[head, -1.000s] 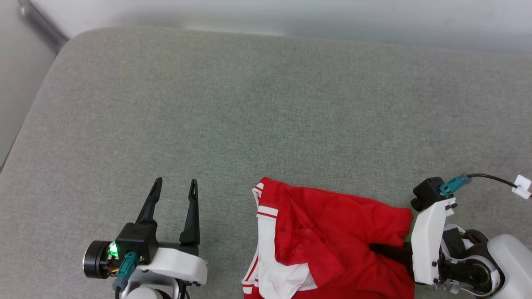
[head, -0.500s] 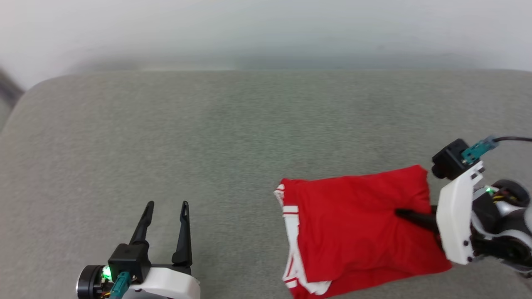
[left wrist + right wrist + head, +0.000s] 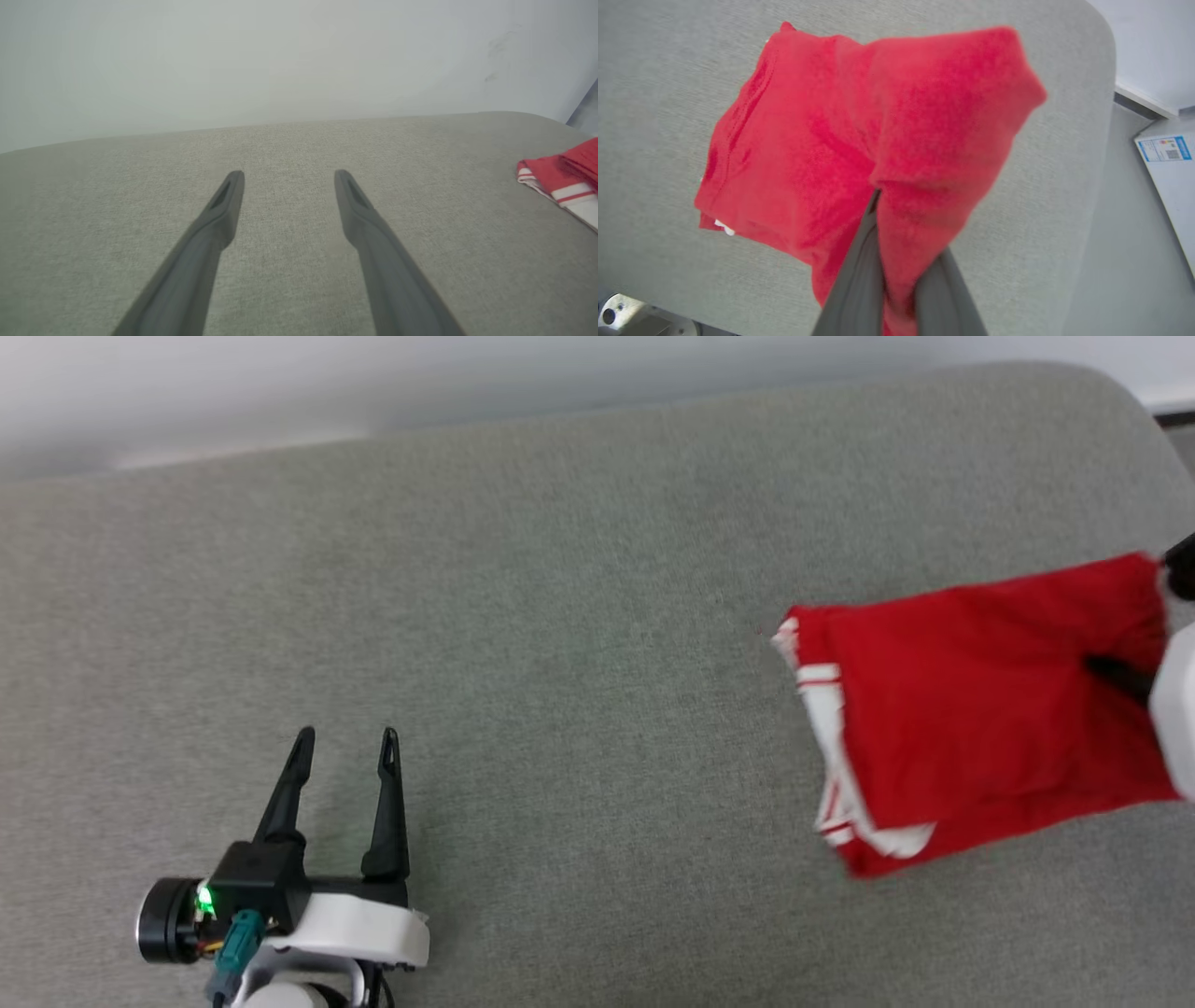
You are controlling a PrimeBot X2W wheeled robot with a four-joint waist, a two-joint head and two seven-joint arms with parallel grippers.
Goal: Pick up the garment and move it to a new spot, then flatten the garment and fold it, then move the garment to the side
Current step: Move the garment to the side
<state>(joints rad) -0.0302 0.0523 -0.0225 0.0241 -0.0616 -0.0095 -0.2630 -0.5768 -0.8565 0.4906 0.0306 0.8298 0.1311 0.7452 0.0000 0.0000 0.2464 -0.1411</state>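
The garment (image 3: 980,709), red with white striped sleeve trim along its left edge, hangs folded over at the right of the grey padded surface (image 3: 579,616). My right gripper (image 3: 1102,667) is shut on its right part, at the picture's right edge. In the right wrist view the two fingers of the right gripper (image 3: 882,205) pinch a bunch of the garment's (image 3: 808,140) red cloth, and the rest drapes down toward the surface. My left gripper (image 3: 345,742) stands open and empty at the lower left, far from the garment. Past the left gripper (image 3: 285,175), a sleeve corner of the garment (image 3: 560,179) shows at the right edge.
The padded surface ends in a rounded corner (image 3: 1120,392) at the far right, close to the garment. Beyond that edge lie the floor and a white box with a blue label (image 3: 1167,154). A pale wall (image 3: 280,60) runs behind the surface.
The head camera has swung. The right gripper has carried the garment rightward and away from the near edge, and the crumpled cloth now hangs smoother. The left gripper stays open.
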